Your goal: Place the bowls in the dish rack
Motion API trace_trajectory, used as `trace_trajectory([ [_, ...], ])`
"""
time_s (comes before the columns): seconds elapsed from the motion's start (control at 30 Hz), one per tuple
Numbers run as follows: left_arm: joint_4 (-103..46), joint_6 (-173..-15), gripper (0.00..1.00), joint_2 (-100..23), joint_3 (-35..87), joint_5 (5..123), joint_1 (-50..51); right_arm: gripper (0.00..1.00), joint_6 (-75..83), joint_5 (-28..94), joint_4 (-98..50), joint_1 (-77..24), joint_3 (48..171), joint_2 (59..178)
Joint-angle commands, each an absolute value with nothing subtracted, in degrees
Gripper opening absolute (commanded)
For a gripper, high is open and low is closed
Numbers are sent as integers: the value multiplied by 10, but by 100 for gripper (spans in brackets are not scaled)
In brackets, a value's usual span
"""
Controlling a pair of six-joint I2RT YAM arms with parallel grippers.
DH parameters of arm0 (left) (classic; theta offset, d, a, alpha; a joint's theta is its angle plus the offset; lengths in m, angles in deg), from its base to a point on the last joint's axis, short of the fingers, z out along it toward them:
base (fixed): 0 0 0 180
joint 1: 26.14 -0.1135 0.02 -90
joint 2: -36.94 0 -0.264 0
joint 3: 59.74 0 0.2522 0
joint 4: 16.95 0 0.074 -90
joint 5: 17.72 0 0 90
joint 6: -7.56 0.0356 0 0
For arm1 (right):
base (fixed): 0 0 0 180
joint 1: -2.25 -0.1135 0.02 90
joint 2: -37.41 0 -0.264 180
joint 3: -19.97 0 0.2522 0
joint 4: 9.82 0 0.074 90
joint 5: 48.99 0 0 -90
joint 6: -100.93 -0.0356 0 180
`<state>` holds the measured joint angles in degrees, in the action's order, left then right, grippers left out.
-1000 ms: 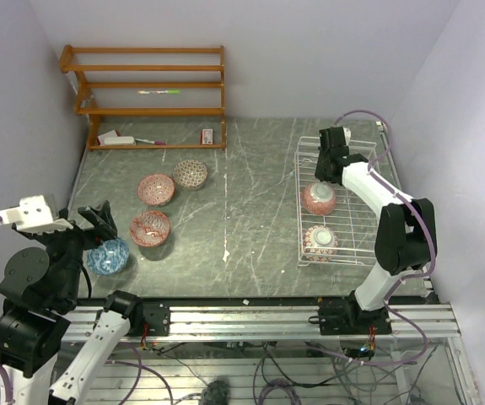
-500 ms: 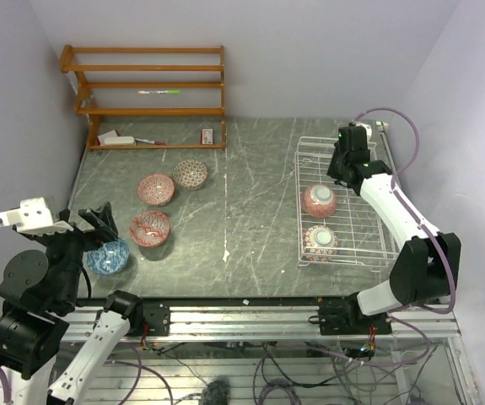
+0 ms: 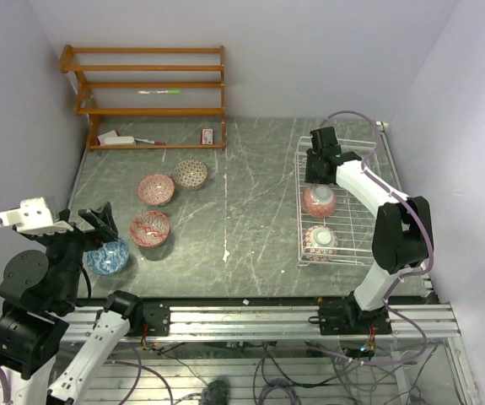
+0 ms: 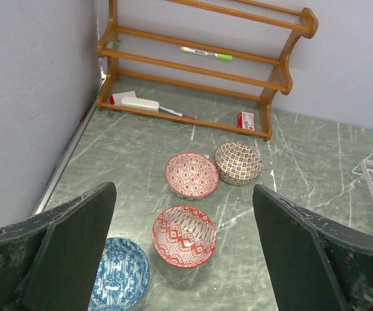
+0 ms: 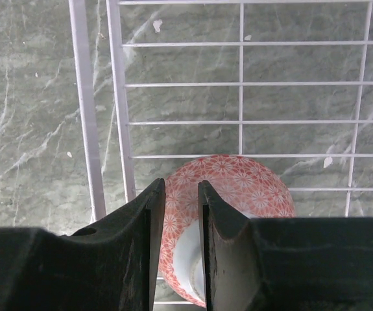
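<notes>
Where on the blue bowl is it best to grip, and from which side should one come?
The blue bowl stands upright, mouth up, so probably take its rim from above, one finger inside the wall and one outside.

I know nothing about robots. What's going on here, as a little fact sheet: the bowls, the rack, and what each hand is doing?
dish rack: holds two bowls, the farther bowl and the nearer bowl
table: four bowls left: blue bowl, red bowl, pink bowl, brown bowl
left hand: wide open, empty, held high, well away from the bowls
right hand: fingers narrowly parted, empty, over the farther bowl
wooden shelf: no bowls on it
</notes>
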<state>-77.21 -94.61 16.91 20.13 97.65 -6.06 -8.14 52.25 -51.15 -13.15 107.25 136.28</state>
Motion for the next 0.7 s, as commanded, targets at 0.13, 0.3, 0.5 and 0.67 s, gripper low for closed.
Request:
trace_trajectory([
  [0.13,-768,-947,98,180,196,982,-53,28,-45,630,-579,-178,1120,1412],
  [0.3,-767,-945,98,182,193,982,-53,28,-60,673,-620,-183,1120,1420],
  [0.5,-762,-945,98,181,189,975,-53,28,-85,702,-644,-182,1103,1404],
  [0.67,-762,-946,98,183,183,972,-53,28,-115,735,-660,-178,1070,1388],
])
